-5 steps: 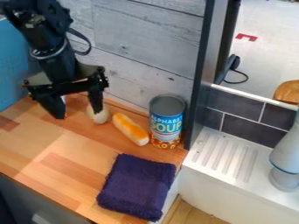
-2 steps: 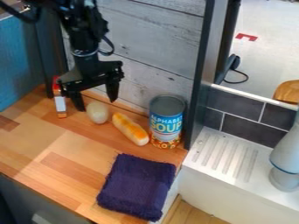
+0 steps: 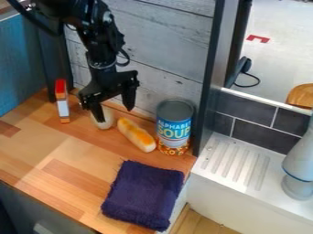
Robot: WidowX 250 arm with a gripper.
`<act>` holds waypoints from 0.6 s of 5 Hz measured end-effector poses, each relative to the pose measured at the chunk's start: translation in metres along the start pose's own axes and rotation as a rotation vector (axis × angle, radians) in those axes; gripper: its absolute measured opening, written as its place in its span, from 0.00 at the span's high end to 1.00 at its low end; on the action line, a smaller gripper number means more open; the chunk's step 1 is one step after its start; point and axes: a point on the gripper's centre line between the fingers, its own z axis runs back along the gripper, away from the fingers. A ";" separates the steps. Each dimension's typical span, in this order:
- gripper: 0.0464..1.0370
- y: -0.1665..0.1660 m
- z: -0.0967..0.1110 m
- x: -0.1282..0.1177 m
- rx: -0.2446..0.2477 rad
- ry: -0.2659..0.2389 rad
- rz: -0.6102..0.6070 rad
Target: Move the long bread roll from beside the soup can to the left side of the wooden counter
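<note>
Black two-finger end effector [image 3: 115, 114] hangs with fingers parted, gripping nothing | Off-white rounded object [image 3: 109, 119] sits on the wooden bench [image 3: 68, 146], partly behind one finger | Elongated cream-and-orange roll [image 3: 136, 135] lies between it and a blue-labelled metal can [image 3: 175, 127]

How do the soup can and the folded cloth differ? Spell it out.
The soup can stands upright, while the folded cloth lies flat. The can is a cylinder with a blue printed label; the cloth is plain dark purple and roughly rectangular. The can looks smooth and rigid, the cloth fuzzy and soft. Both rest on the wooden counter.
</note>
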 end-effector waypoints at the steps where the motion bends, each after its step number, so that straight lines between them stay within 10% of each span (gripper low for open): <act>1: 0.04 -0.003 -0.014 0.001 0.007 -0.001 0.001; 3: 0.04 -0.016 -0.035 0.003 -0.011 -0.003 0.000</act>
